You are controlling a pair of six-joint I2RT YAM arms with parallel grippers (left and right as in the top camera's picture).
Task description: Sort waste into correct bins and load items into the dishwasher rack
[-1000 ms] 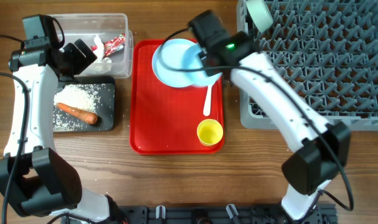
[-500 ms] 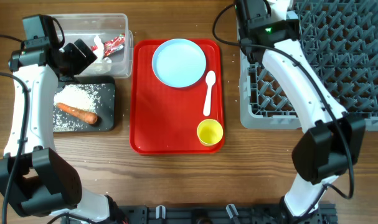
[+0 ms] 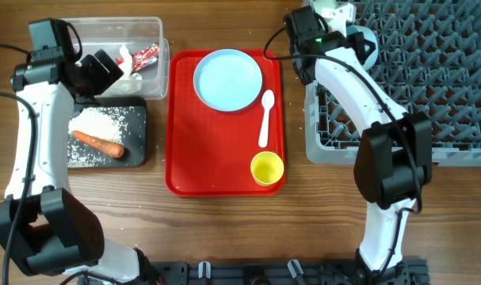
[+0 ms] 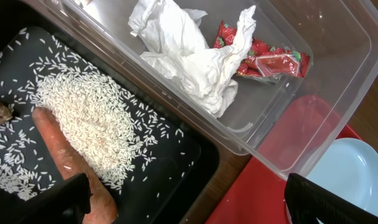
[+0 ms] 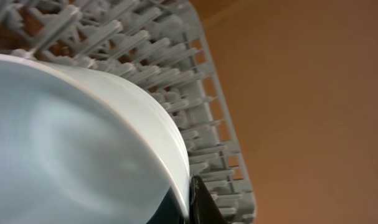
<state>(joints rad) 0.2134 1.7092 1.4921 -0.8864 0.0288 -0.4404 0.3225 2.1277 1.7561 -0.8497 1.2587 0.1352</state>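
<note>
Tub (image 3: 97, 33) behind shallow tray (image 3: 139, 136), both left of serving tray (image 3: 216, 150); plate (image 3: 228, 79), spoon (image 3: 265, 119), cup (image 3: 266, 169) on it; rack (image 3: 430, 95) at right

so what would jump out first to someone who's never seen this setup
The bright red tray mid-table grabs the eye, carrying a light blue plate, white spoon and yellow cup. To its right sits the big grey dishwasher rack, where the right gripper grips a pale bowl by its rim. On the left, an orange carrot lies beside white rice in the black tray.
</note>
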